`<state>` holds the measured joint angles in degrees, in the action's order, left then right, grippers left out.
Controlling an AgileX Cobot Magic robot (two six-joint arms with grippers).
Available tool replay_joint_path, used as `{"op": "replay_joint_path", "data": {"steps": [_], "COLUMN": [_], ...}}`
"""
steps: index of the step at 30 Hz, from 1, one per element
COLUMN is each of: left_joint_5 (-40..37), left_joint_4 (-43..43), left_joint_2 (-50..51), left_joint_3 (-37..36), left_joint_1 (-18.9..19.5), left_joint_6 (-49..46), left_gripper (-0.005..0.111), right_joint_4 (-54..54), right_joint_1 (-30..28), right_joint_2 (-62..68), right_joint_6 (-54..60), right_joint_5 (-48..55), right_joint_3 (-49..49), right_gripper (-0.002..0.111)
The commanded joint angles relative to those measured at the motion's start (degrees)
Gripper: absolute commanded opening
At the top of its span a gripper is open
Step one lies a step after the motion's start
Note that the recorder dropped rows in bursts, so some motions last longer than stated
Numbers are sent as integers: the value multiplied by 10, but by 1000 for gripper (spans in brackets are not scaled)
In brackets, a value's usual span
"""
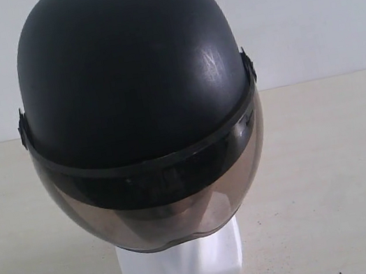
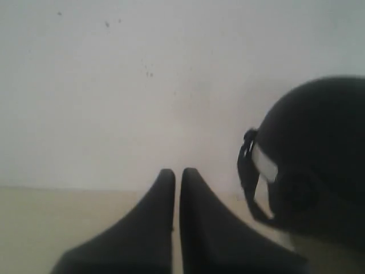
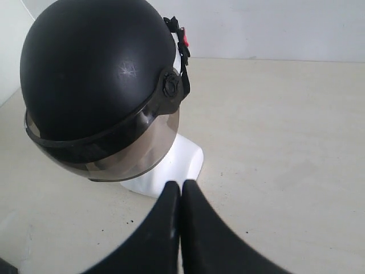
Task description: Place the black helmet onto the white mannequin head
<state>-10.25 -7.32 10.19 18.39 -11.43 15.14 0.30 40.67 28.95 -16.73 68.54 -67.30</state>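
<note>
Since the black helmet (image 1: 132, 68) sits right down over the white mannequin head (image 1: 184, 264) on the counter (image 1: 345, 172), visor covering the face, left pincer (image 2: 177, 171) and right pincer (image 3: 181, 184) both hang clear, pressed together and empty. Looks done, I'd say.

Matte black helmet (image 1: 132, 68), glossy tinted visor (image 1: 158, 198)

Matte black helmet (image 1: 132, 68) — smoky grey visor (image 1: 161, 212), white mannequin head (image 1: 181, 265), beige table (image 1: 338, 173)
</note>
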Motion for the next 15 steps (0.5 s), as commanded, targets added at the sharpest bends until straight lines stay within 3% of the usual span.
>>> {"op": "replay_joint_path", "data": {"steps": [1,5,8,13,15], "left_joint_5": [16,61,84,89,50], "left_joint_4": [104,114,113,107,99], "left_joint_2": [-20,-102,-102,-102,-102], "left_joint_3": [-60,-128,-166,-184,-184], "left_joint_1": [-5,-1,18,38,38], "left_joint_6": [-134,-144,-118,-112,-135], "left_gripper": [4,4,4,4,4], "right_joint_4": [-3,-3,-3,-3,-3], "right_joint_1": [-1,-1,-1,-1,-1], "right_joint_2": [-3,-3,-4,-4,-4], "right_joint_6": [0,0,0,0,0], "right_joint_5": [-1,-1,1,1,1], "right_joint_3": [-1,-1,-1,-1,-1], "right_gripper": [0,0,0,0,0]}}
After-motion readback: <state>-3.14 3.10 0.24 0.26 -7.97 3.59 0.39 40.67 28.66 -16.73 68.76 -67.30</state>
